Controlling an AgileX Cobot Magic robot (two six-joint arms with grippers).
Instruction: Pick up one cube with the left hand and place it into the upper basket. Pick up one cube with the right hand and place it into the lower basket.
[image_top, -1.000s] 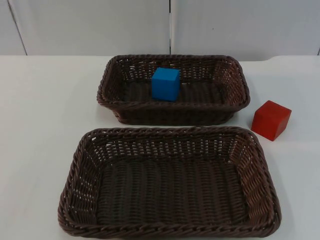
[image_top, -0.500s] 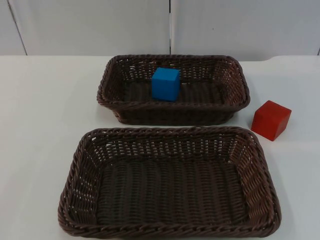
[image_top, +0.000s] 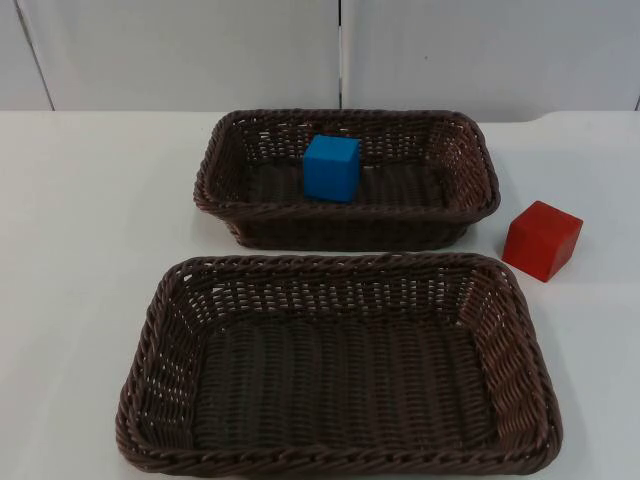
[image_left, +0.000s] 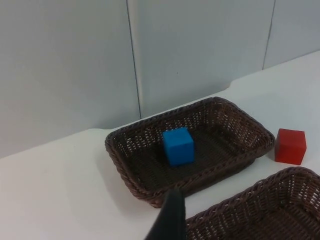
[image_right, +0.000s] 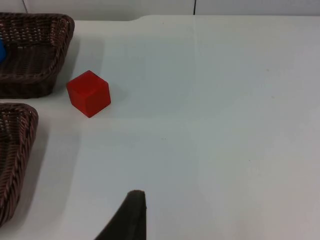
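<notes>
Blue cube (image_top: 331, 167) already in upper basket (image_top: 215, 175); red cube (image_top: 541, 240) on desk (image_top: 90, 230).

Lies beside upper basket's right rim, nearer right claw (image_right: 131, 216); both claws' states impossible to tell.

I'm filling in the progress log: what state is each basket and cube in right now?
upper basket: holds the blue cube
blue cube: resting inside the upper basket
lower basket: nothing in it
red cube: on the table, right of both baskets, not gripped
</notes>
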